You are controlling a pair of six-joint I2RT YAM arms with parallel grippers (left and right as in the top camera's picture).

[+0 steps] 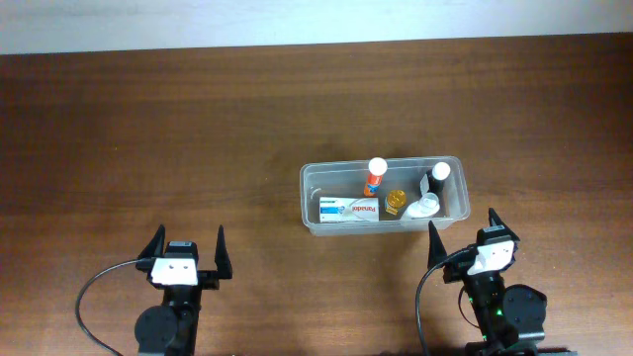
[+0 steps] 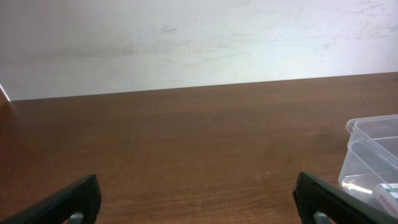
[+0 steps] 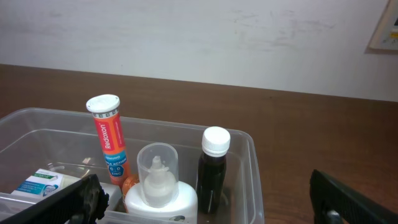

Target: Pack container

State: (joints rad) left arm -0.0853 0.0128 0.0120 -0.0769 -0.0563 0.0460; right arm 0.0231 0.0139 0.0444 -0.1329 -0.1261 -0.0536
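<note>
Table (image 1: 148, 129): carrying the container, with both arms sitting at its near edge.
Container (image 1: 306, 198): sitting right of centre, its long axis running left to right.
Right gripper (image 1: 462, 222): hanging spread wide and gripping nothing. The container is lying just ahead of it, making this the nearer arm.
Left gripper (image 1: 190, 235): gaping too and holding nothing, with the container lying well apart, ahead and to its right.
Contents: Panadol box (image 1: 348, 209) lying flat; Redoxon tube (image 3: 109, 143), dark bottle (image 3: 213, 171) and clear-capped white bottle (image 3: 158, 183) standing upright.
</note>
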